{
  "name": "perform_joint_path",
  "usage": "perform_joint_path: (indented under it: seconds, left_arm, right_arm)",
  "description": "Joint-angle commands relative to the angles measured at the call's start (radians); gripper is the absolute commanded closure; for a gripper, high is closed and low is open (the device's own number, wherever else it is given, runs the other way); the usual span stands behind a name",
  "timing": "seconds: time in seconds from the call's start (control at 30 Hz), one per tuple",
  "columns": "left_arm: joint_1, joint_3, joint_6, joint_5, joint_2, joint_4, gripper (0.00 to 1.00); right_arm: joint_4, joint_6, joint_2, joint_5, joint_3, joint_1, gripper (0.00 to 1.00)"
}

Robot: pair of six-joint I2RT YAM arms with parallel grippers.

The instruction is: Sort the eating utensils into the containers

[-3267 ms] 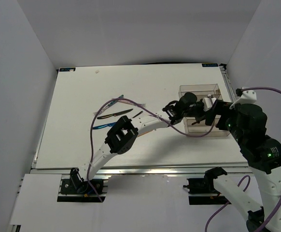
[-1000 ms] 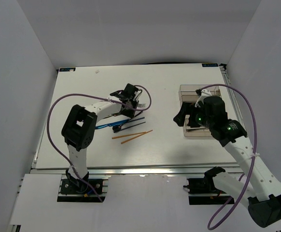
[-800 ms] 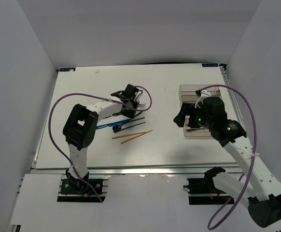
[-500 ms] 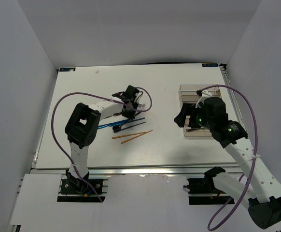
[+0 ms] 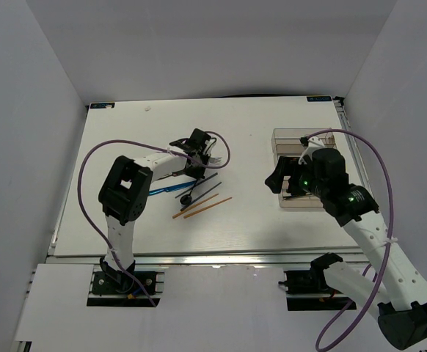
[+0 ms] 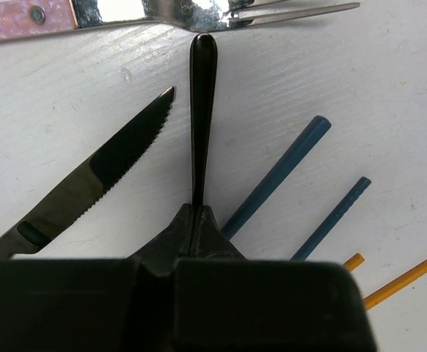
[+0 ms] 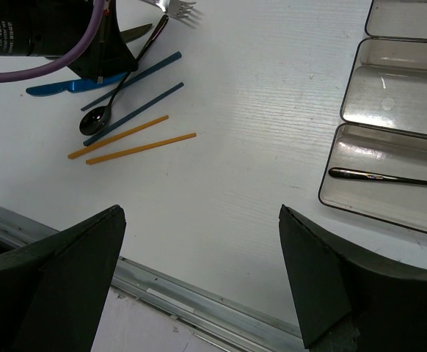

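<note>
— Now, what has changed over the last half second?

— The left gripper (image 6: 196, 214), partly open over the pile a moment ago, is now pinched fully together on the handle of the black spoon (image 6: 202, 110). The spoon has swung with it. Its bowl lies nearer the wooden chopsticks (image 5: 202, 207) than before, and one of those two sticks has tilted a little.

— Where does the spoon sit against the fingers?

— Its handle runs straight out from between the closed tips and ends just beside the fork (image 6: 221, 11). The black knife (image 6: 100, 172) lies just left of it and two blue sticks (image 6: 276, 180) just right, all on the white table (image 5: 125, 132). In the wrist view the bowl end is hidden behind the gripper.

— And the other arm?

— The right gripper (image 7: 200, 220) hangs with its jaws spread wide, holding nothing, above the table beside the tray (image 7: 360, 95) and well apart from the pile. One slim black utensil (image 7: 389, 178) lies in the compartment at the tray's near end. A blue piece (image 7: 59, 86) pokes out beside the left gripper.
</note>
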Motion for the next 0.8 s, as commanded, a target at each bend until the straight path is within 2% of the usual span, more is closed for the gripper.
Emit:
perform_joint_path:
  seconds: [0.0,0.2,0.47,0.57,0.6,0.63,0.67,0.77]
  left_arm:
    - [0.004,0.036,0.007,0.002,-0.024,-0.044,1.0]
    - [0.002,0.116,0.003,0.016,-0.079,-0.109,1.0]
    - [-0.004,0.128,-0.045,0.089,-0.202,-0.1,1.0]
    - [-0.028,0.107,-0.132,0.139,-0.254,-0.025,1.0]
    - [-0.048,0.097,-0.204,0.148,-0.268,0.004,1.0]
    - [-0.059,0.087,-0.243,0.155,-0.28,0.04,1.0]
    - [-0.074,0.071,-0.279,0.174,-0.3,0.099,1.0]
    - [-0.136,0.067,-0.414,0.159,-0.318,0.185,1.0]
  right_arm:
    - [0.007,0.002,-0.022,0.0,0.009,0.004,0.11]
    - [0.027,0.024,-0.023,-0.003,-0.003,0.004,0.11]
    - [0.141,0.112,-0.031,-0.044,-0.063,0.002,0.11]
    - [0.269,0.171,-0.066,-0.092,-0.12,0.004,0.11]
    - [0.311,0.207,-0.08,-0.11,-0.138,0.002,0.11]
    - [0.357,0.218,-0.078,-0.168,-0.157,0.004,0.11]
    - [0.432,0.226,-0.072,-0.194,-0.173,0.004,0.11]
    - [0.492,0.223,-0.011,-0.245,-0.2,0.004,0.12]
